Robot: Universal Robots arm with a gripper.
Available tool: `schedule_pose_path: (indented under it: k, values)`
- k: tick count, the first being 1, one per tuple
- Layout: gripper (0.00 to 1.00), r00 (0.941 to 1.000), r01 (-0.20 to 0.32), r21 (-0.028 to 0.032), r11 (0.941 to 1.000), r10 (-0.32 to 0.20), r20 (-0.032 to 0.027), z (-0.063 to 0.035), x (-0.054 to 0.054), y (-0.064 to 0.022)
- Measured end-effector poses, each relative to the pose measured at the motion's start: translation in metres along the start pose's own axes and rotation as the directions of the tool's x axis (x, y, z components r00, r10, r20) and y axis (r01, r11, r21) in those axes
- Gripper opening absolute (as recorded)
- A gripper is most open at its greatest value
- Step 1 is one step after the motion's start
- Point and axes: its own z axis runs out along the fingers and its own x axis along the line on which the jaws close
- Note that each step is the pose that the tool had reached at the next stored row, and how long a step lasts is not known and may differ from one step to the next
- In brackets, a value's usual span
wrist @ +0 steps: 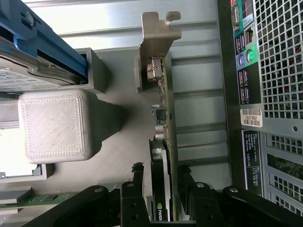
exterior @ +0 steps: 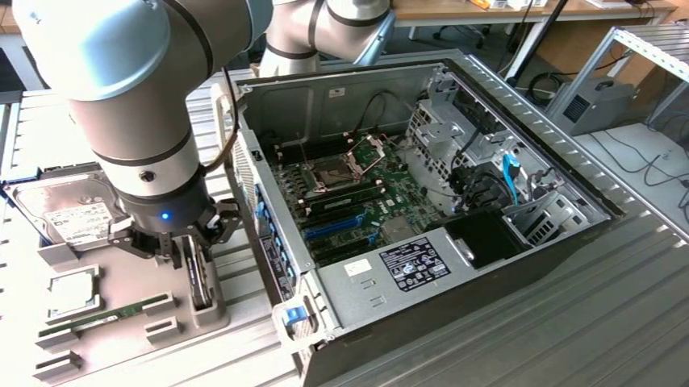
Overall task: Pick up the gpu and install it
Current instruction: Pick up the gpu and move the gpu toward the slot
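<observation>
The gpu [exterior: 198,282] stands on its edge in a grey holder [exterior: 210,310] on the exterior view's left of the open computer case [exterior: 312,105]. My gripper [exterior: 183,256] has come down over it from above. In the wrist view the gpu [wrist: 165,118] appears as a slim slab with a green board edge, and its silvery bracket [wrist: 158,38] is at the far end. The gripper [wrist: 161,169] is open and straddles the card's near end. One finger [wrist: 137,177] stands a little off the black face, the other close against the board side.
A silver hard drive [exterior: 70,214], a processor chip [exterior: 70,290] and a green memory stick [exterior: 108,314] lie in holders at the exterior view's left. The case's motherboard shows blue slots [exterior: 334,230]. Its ported rear wall [wrist: 279,71] runs close beside the card.
</observation>
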Motion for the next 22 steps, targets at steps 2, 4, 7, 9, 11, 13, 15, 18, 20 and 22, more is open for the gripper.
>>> schedule_pose_path:
  k: [2, 4, 7, 9, 11, 13, 15, 18, 20, 22]
  values:
    - [0.42, 1.0, 0.0, 0.0, 1.0, 0.0, 0.0, 0.0, 0.0, 0.0]
    - [0.42, 1.0, 0.0, 0.0, 1.0, 0.0, 0.0, 0.0, 0.0, 0.0]
    - [0.42, 1.0, 0.0, -0.0001, 1.0, 0.0, 0.0001, 0.0, 0.0, 0.0]
    - [0.34, 1.0, 0.0, 0.0, 1.0, 0.0, 0.0, 0.0, 0.0, 0.0]
    - [0.28, 1.0, 0.0, 0.0, 1.0, 0.0, 0.0, 0.0, 0.0, 0.0]
    - [0.27, 1.0, 0.0, 0.0, 1.0, 0.0, 0.0, 0.0, 0.0, 0.0]
    - [0.27, 1.0, 0.0, 0.0, 1.0, 0.0, 0.0, 0.0, 0.0, 0.0]
    - [0.27, 1.0, 0.0, 0.0, 1.0, 0.0, 0.0, 0.0, 0.0, 0.0]
    - [0.27, 1.0, 0.004, 0.0, 1.0, -0.004, -0.0002, 0.0001, 0.0, 0.0]
    - [0.27, 0.9991, 0.042, -0.001, 0.9991, -0.042, -0.0018, 0.0002, 0.0001, 0.0]
